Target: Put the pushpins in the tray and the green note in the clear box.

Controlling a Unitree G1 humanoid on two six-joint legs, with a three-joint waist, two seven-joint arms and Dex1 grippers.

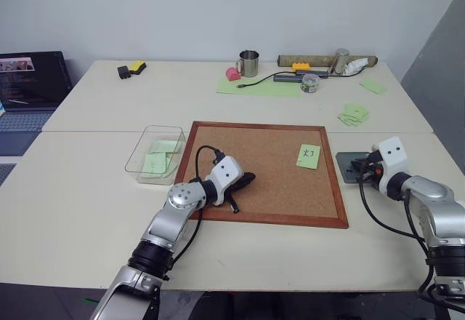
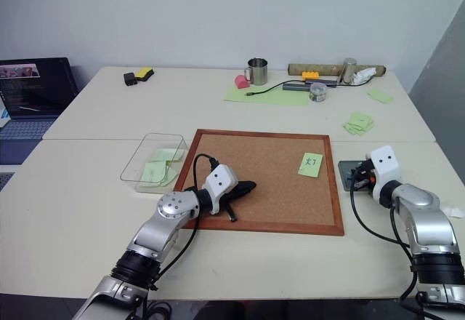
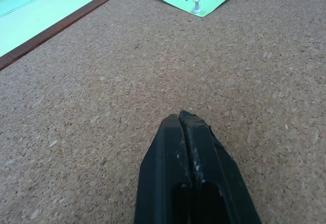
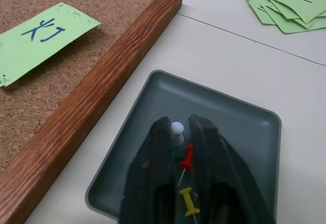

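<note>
The dark-grey tray (image 4: 229, 132) lies on the table just right of the corkboard. My right gripper (image 4: 178, 124) hovers low over it, fingers slightly open. A white pushpin (image 4: 177, 128) sits between its tips. A red pushpin (image 4: 188, 158) and a yellow one (image 4: 188, 201) lie in the tray under the gap. The green note (image 1: 309, 156), marked in dark ink, lies on the corkboard's right side with a white pin (image 3: 196, 3) stuck in it. My left gripper (image 1: 247, 180) rests shut on the cork, empty. The clear box (image 1: 154, 153) stands left of the board.
The wood-framed corkboard (image 1: 261, 174) fills the table's middle. Blank green notes lie inside the clear box. A loose pile of green notes (image 1: 354, 113) sits behind the tray. A metal mug (image 1: 249, 63), a large green sheet (image 1: 258, 86) and cables line the far edge.
</note>
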